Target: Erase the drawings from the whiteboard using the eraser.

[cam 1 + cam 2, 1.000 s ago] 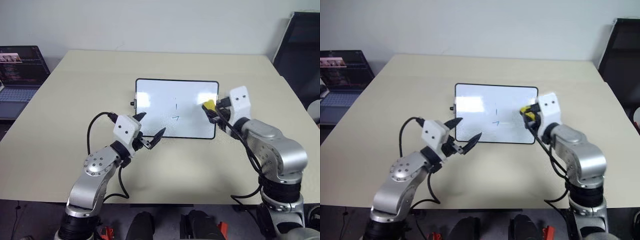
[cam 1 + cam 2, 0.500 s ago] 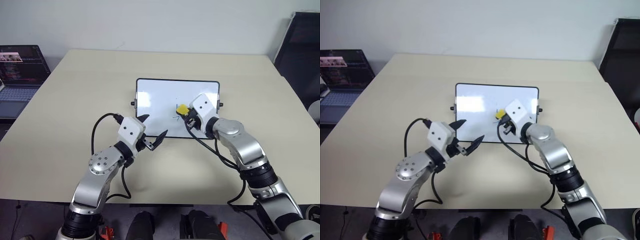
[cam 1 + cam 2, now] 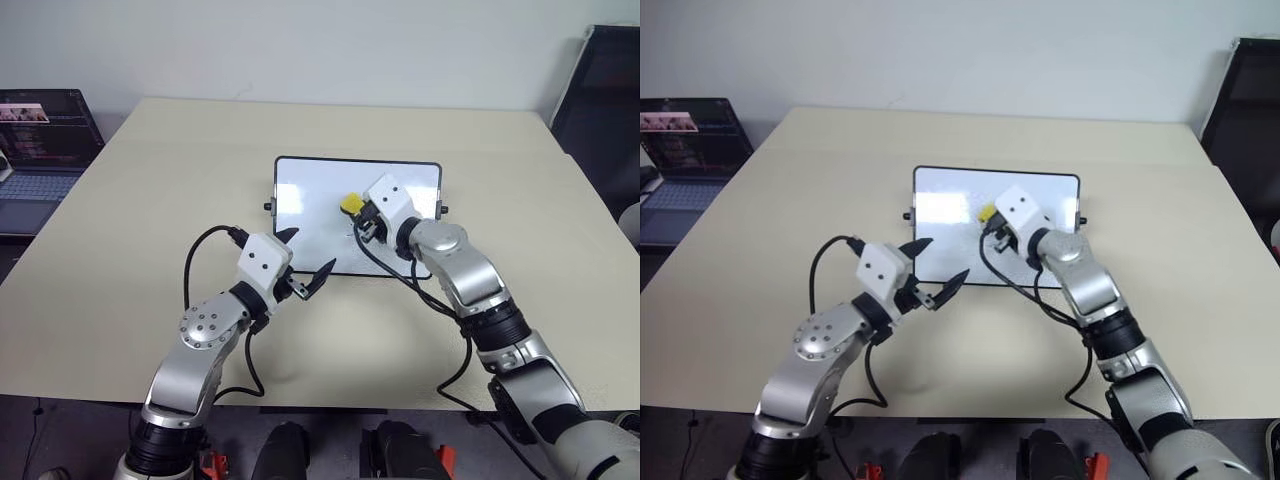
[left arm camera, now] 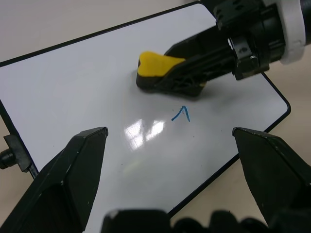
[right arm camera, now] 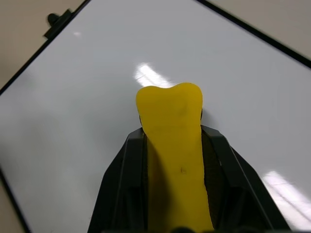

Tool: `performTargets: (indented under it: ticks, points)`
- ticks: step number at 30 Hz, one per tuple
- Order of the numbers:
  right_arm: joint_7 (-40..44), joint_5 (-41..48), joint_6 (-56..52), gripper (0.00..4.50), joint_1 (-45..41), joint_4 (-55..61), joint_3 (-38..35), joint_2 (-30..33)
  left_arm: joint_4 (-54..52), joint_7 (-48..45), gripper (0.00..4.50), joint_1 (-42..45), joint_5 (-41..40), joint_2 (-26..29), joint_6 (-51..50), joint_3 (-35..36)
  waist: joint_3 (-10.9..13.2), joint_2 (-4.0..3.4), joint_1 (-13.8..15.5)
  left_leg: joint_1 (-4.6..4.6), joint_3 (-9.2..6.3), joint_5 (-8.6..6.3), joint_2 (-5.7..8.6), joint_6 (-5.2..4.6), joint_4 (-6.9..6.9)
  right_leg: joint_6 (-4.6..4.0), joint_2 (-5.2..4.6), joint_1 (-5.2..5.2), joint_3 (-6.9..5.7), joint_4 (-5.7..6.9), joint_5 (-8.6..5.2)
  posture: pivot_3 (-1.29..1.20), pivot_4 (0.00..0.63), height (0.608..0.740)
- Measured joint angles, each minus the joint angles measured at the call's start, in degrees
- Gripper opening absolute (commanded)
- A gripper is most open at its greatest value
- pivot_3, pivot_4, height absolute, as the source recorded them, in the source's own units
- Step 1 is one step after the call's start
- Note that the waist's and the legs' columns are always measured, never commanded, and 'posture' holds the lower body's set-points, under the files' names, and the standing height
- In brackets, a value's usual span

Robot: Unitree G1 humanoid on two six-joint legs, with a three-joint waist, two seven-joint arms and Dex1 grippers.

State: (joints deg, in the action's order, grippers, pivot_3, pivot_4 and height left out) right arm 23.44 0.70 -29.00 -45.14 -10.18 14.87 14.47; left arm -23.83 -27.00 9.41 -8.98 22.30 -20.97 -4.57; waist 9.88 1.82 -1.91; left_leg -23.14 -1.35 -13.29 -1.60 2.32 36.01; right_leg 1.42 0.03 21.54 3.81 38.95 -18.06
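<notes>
Beige table [image 3: 150, 210] is carrying the whiteboard [image 3: 310, 195], lying flat near its middle, black frame all around.

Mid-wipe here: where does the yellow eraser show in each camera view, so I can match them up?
Left eye: eraser at whiteboard centre, in the right gripper.
Right eye: eraser at board centre.
Left wrist: eraser on the board, above the remaining blue mark.
Right wrist: eraser between the fingers.
Shared landmark: the board's black frame.

It looks like an office or a lab room. A large plain beige table [image 3: 150, 200] stands before a bare white wall [image 3: 320, 45], with an open laptop [image 3: 40, 140] on a side desk and a dark chair [image 3: 600, 110].
</notes>
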Motion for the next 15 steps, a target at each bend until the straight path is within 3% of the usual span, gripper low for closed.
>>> performTargets:
  ticks: [8,15]
  points:
    - [-2.3,-2.5,5.5,1.13,-4.8,-7.9,-1.7,-0.2,0.0,0.1,4.5,0.0,0.0,-0.2,-0.2,-0.2,0.0,0.0,0.0,0.01,0.01,0.0,-0.01,0.0,0.0,-0.01,0.0,0.0,0.01,0.01,0.0,0.0,0.15,0.74]
    - [-0.5,-4.5,6.7,1.13,-4.3,-7.9,-0.8,0.1,-0.2,0.2,4.5,0.0,0.0,-0.2,-0.9,0.0,0.0,0.0,0.0,0.04,0.01,0.0,-0.02,0.0,0.02,-0.01,-0.01,-0.03,0.01,0.03,0.01,0.0,0.15,0.74]
